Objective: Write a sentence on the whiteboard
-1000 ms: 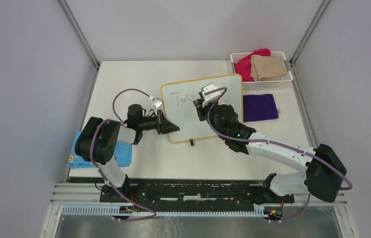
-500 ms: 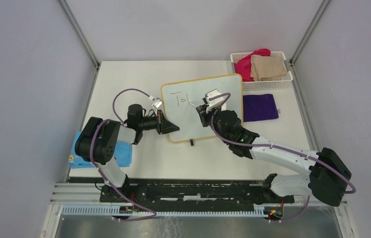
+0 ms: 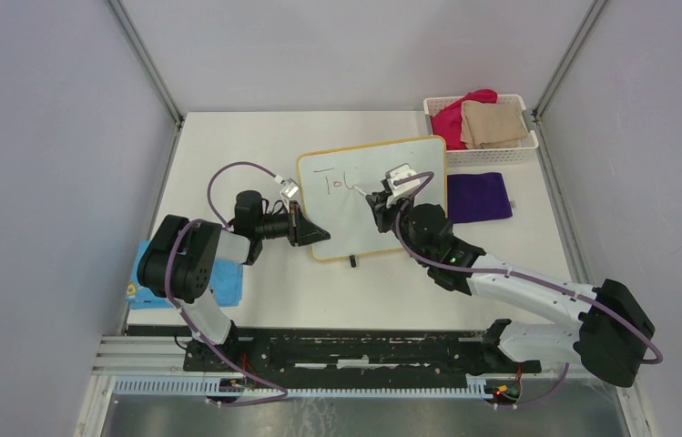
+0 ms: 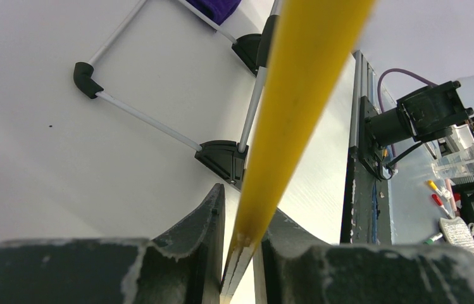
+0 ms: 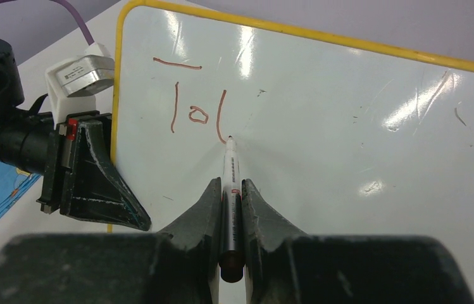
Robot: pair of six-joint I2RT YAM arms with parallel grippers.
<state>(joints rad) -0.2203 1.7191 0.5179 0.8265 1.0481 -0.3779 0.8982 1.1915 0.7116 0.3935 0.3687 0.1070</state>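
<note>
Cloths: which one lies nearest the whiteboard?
The purple cloth, flat on the table just beside the whiteboard; the pink cloth and beige cloth sit in the basket.

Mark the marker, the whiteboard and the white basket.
marker (image 5: 230,171), right wrist view, on its white barrel.
whiteboard (image 3: 373,157), top external view, bare surface near its far edge.
basket (image 3: 492,155), top external view, on its near wall.

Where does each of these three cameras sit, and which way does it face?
Top external: fixed above and behind, looking down; shows the left arm, right arm and glossy white, yellow-framed whiteboard.
Left wrist: on the left arm, facing along the left end effector, shut on the whiteboard's yellow edge.
Right wrist: on the right arm, facing past the right end effector and its slim white marker onto the board.
Shared: top and right wrist both show thin handwritten letters.
</note>
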